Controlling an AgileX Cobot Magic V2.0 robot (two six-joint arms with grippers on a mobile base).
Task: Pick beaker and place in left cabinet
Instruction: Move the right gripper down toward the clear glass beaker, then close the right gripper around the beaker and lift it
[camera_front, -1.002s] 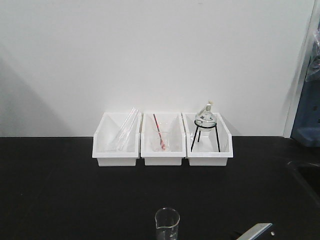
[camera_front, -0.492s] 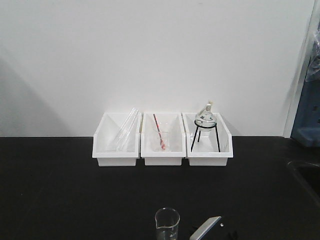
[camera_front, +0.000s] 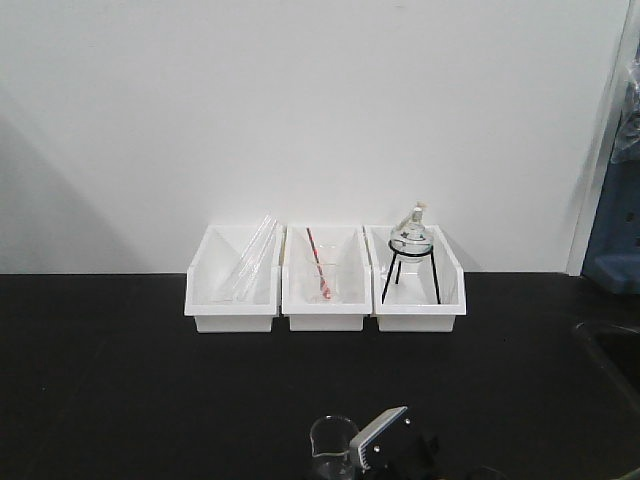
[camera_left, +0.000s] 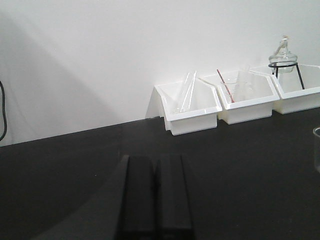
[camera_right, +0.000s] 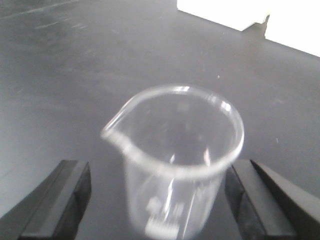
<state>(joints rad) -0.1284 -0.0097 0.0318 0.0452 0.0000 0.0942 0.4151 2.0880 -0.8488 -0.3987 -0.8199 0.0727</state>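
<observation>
Beaker (camera_right: 180, 160) is the thing I want, and it stands upright on the black table (camera_front: 120, 400). In the front view it is at the bottom middle of the frame. In my right wrist view it fills the middle, with its little spout pointing to the left. In my left wrist view only a sliver of it peeks in at the right edge.

My right gripper (camera_right: 159, 202) is spread wide, with one of its fingers (camera_right: 57, 200) on each side of the glass. The left one has a clear gap to the glass. The right one is just beside it, and I cannot tell if it touches. Nothing is squeezed yet, so the beaker is not picked up.

My left gripper (camera_left: 155, 195) sits high over the table at the bottom of its own view. Its two dark fingers are pressed together and hold nothing. It is well apart from the beaker.

Far back, by the wall, three white bins (camera_front: 322, 320) stand in a row in the middle of the front view. The right bin holds a round flask (camera_front: 411, 238) on a black stand. The middle bin holds a glass with a red rod (camera_front: 316, 262). Those are not mine to take.

I think the task is only at its start. I am lined up for the grab, and that is all that is done. What is left is to close on the glass gently, lift it, carry it over and set it on a shelf. The left cabinet is not in any of my views, so I cannot say where it is.
</observation>
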